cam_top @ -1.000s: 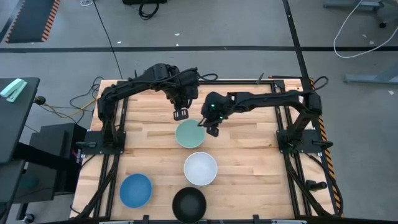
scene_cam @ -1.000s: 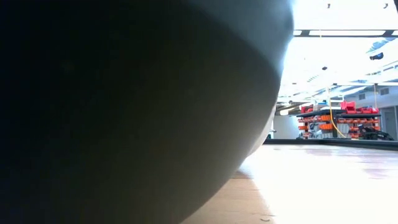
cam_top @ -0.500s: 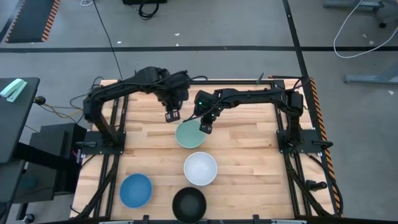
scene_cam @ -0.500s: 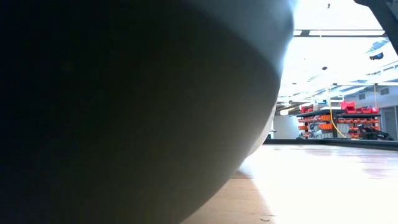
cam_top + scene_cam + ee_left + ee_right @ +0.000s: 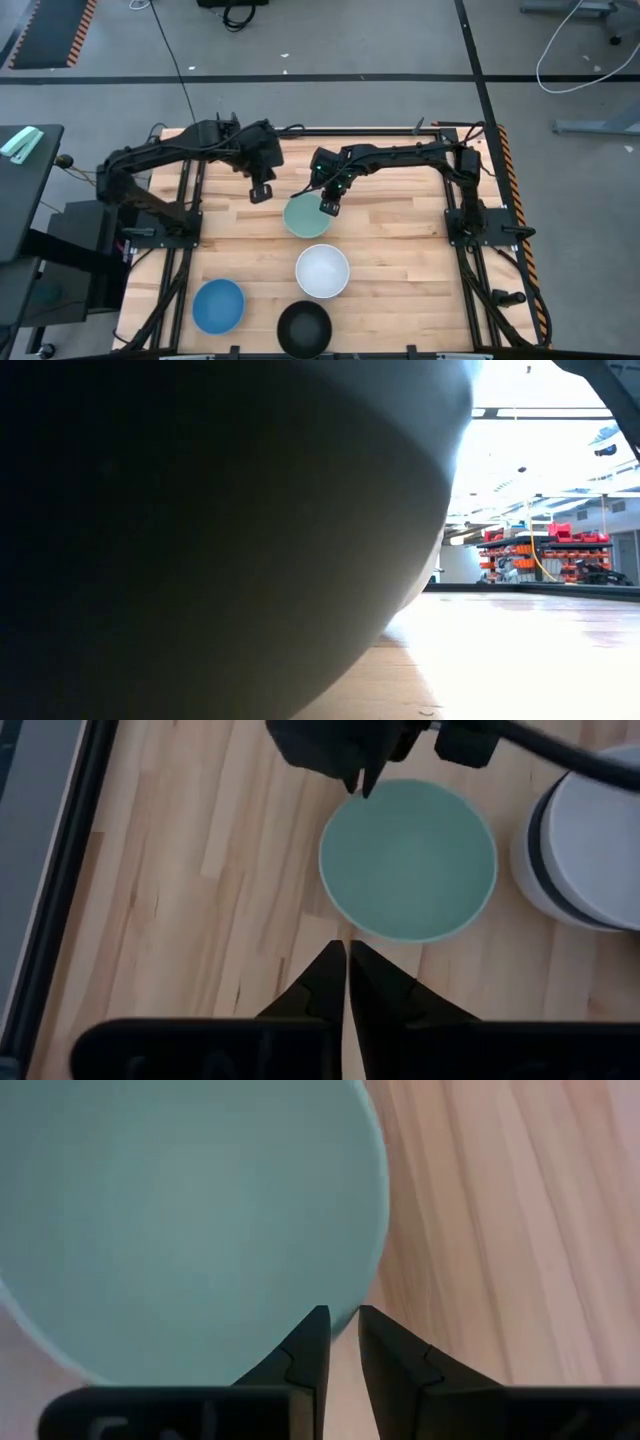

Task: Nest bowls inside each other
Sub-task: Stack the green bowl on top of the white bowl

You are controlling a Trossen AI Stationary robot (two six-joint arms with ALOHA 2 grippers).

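Note:
The mint green bowl (image 5: 304, 216) stands on its base mid-table, also in the left wrist view (image 5: 408, 858) and the right wrist view (image 5: 180, 1210). My right gripper (image 5: 330, 205) (image 5: 340, 1330) is at its right rim, part open. My left gripper (image 5: 261, 190) (image 5: 346, 960) hovers shut to the left of the bowl, touching nothing. A white bowl (image 5: 322, 270) (image 5: 590, 840), a blue bowl (image 5: 218, 305) and a black bowl (image 5: 303, 328) rest nearer the near edge. The black bowl (image 5: 200, 540) fills most of the low view. My right gripper straddles the mint green bowl's rim (image 5: 368, 1280) on its right side, one finger (image 5: 310, 1340) inside the bowl and one (image 5: 390, 1345) outside. The fingers come from above, pointing down. The bowl sits upright with its base on the table.
The white bowl shows a dark band round its side (image 5: 540, 830) in the left wrist view. Bare wood (image 5: 400, 250) lies to the right of the bowls. The table's metal frame (image 5: 470, 230) and cables (image 5: 130, 160) run along its left and right edges.
My left gripper has drawn back from the mint green bowl's far rim toward the table's left edge. My right gripper has moved left onto the bowl's right rim and stayed there. The bowl has kept its place.

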